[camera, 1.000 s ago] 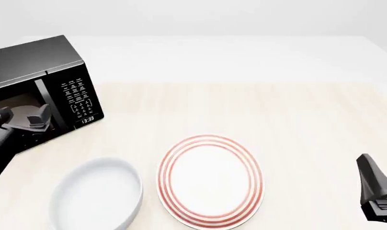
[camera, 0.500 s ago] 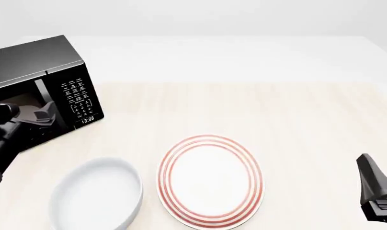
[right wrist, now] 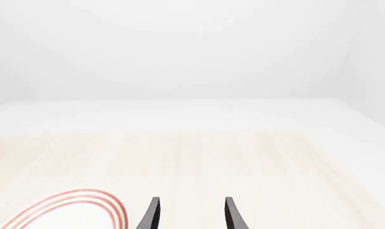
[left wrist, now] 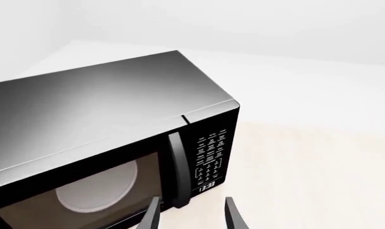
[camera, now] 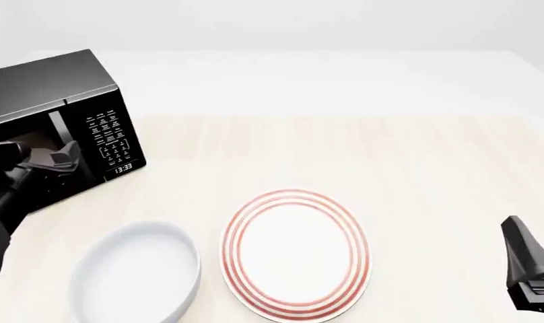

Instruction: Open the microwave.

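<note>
- Front view: microwave (camera: 61, 121) sits at the far-left of the table (camera: 344, 155), door shut, turned a bit toward the middle. Left gripper (camera: 61, 160) is right in front of the door next to the handle (camera: 60, 138); can't tell contact from here. Clock reads 13:33; keypad lettering too small to read.
- Front view: white bowl (camera: 137, 269) near-left, red-ringed plate (camera: 295, 252) near-centre, both well apart from the microwave. Right gripper (camera: 528, 266) is at the near-right edge, far from the job. Left arm is clearly the one to use.
- Left wrist view: jaws spread open, holding nothing. Handle (left wrist: 177, 169) lies straight ahead, just beyond the fingertips (left wrist: 149, 217), a bit toward one finger. It's a vertical bar, so its long axis runs across the jaw gap. Judgement: push forward to straddle it, then close. Display again 13:33.
- Right wrist view: right jaws parted, holding nothing; mostly bare table and the plate rim (right wrist: 72, 202) show. Just a dark sliver of the microwave in view at the left edge.
</note>
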